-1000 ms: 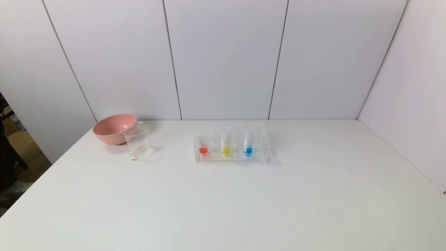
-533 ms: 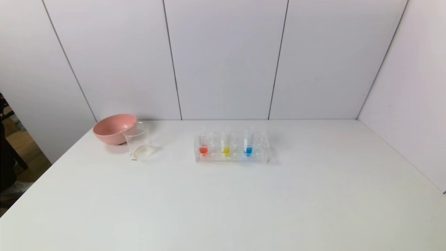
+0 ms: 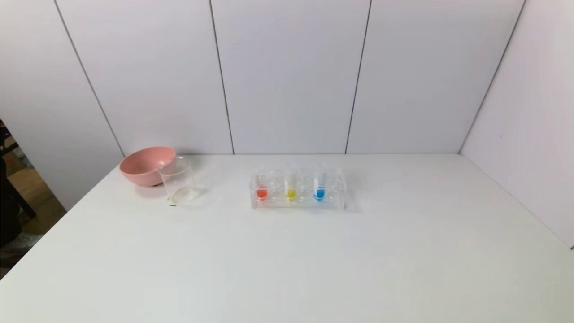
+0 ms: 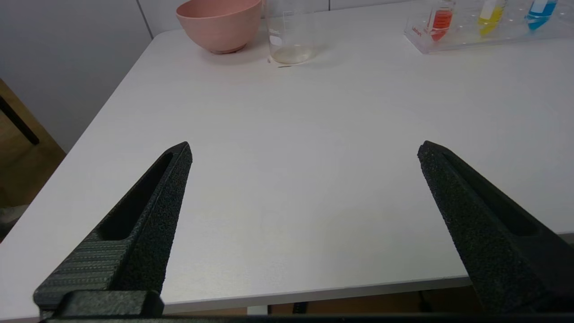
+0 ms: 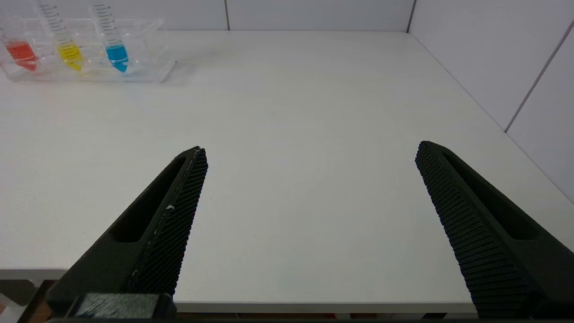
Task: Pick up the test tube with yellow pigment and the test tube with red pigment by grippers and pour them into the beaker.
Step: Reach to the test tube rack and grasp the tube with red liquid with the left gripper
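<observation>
The test tube with red pigment (image 3: 261, 188) and the test tube with yellow pigment (image 3: 290, 188) stand upright in a clear rack (image 3: 299, 204) mid-table. Both tubes show again in the left wrist view (image 4: 441, 19) (image 4: 489, 12) and the right wrist view (image 5: 20, 51) (image 5: 67, 49). The beaker (image 3: 178, 181) (image 4: 289, 33) stands left of the rack, against a pink bowl. My left gripper (image 4: 305, 150) hangs open at the table's near edge, nothing between its fingers. My right gripper (image 5: 309, 150) is open too, at the near edge further right. Neither gripper appears in the head view.
A tube with blue liquid (image 3: 319, 187) stands in the same rack, right of the yellow one. The pink bowl (image 3: 145, 165) sits at the back left. The white table (image 3: 287, 260) meets wall panels behind and on the right; its left edge drops to the floor.
</observation>
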`<control>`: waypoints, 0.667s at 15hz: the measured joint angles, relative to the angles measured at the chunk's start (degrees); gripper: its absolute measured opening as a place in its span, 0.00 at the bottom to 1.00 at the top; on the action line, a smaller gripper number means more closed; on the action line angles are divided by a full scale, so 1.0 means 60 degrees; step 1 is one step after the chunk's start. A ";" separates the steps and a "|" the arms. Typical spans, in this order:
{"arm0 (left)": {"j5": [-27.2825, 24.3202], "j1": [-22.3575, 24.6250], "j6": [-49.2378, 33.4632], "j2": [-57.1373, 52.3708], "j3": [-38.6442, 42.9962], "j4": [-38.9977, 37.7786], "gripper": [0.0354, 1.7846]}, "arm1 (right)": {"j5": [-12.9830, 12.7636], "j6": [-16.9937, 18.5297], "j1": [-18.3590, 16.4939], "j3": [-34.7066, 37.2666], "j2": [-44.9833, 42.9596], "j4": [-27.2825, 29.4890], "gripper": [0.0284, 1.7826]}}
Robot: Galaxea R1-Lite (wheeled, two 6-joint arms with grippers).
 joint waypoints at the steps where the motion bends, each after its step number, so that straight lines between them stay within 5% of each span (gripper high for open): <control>1: 0.0008 0.0000 -0.0091 0.0000 0.0000 -0.0010 0.99 | 0.0000 0.0000 0.0000 0.0000 0.0000 0.0000 0.95; 10: 0.0059 0.0010 -0.0603 0.0317 -0.1268 0.0538 0.99 | 0.0004 0.0000 0.0000 0.0000 0.0000 0.0000 0.95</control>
